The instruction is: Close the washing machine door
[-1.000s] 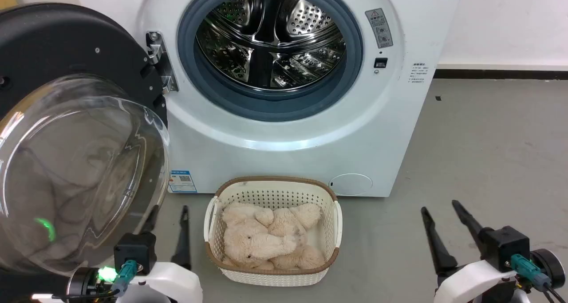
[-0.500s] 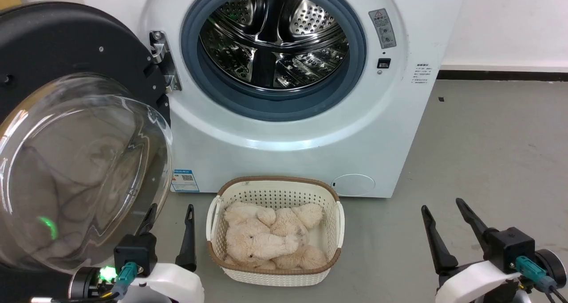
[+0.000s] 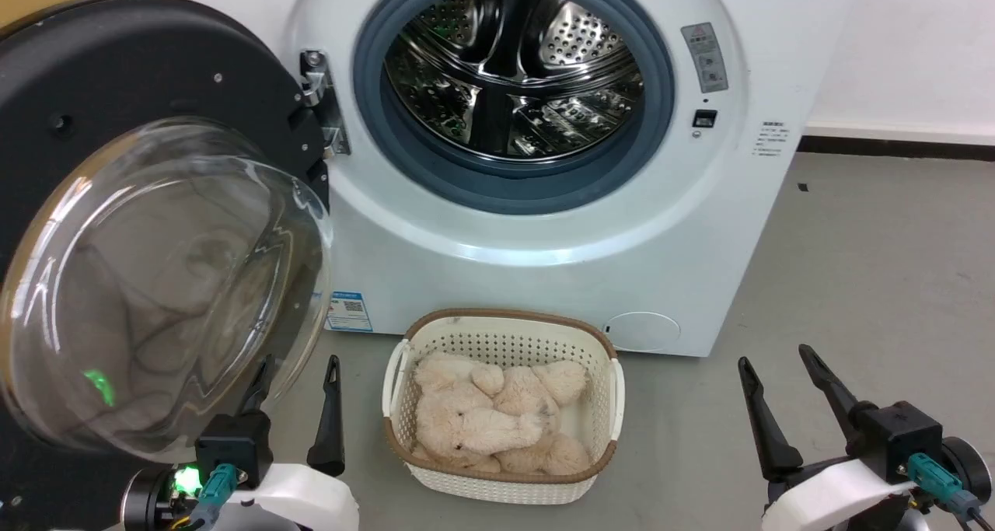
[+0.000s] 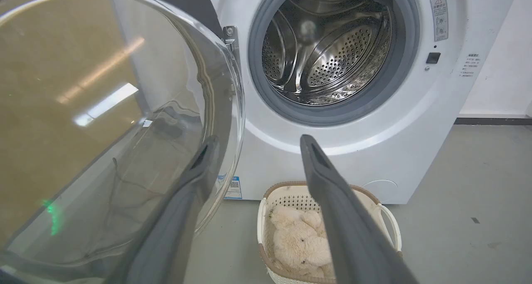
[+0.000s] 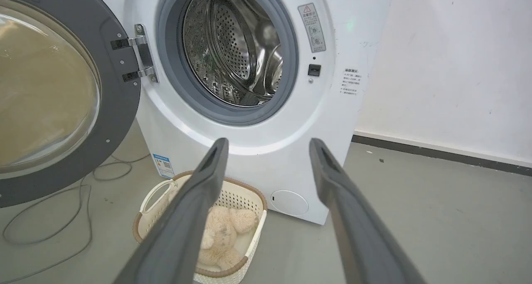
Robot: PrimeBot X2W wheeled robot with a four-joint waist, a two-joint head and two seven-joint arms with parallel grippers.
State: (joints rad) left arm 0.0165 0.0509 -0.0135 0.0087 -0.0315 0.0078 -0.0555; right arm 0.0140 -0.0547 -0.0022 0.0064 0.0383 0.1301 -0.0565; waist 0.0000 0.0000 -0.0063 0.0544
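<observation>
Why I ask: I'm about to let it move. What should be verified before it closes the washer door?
1. The washing machine door stands wide open: ok.
2. Nothing hangs out of the drum of the washing machine: ok.
3. The door's swing clears the basket: cannot tell.
4. The left gripper is open beside the glass; contact: cannot tell.
5. The right gripper is open, away from the door: ok.
</observation>
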